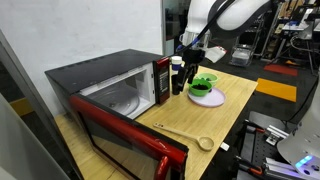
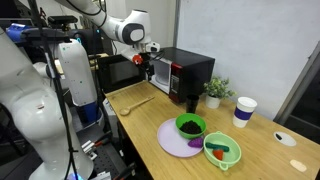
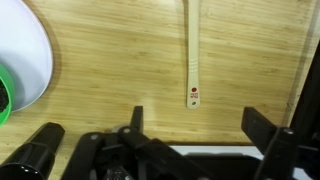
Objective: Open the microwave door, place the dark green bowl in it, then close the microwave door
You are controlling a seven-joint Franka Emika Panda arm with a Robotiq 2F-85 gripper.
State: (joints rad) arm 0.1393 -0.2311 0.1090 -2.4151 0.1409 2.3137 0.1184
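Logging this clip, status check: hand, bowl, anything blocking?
Hand open, empty. Microwave door open; dark green bowl sits on plate, outside. Black cup stands between bowl and microwave.

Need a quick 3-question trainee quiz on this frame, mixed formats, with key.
1. Fill in: the claw has its jaws ____.
2. True or false: the microwave door is shut.
3. The dark green bowl sits: A) in the claw B) on the lavender plate C) on the microwave door.

Key: 1 open; 2 false; 3 B.
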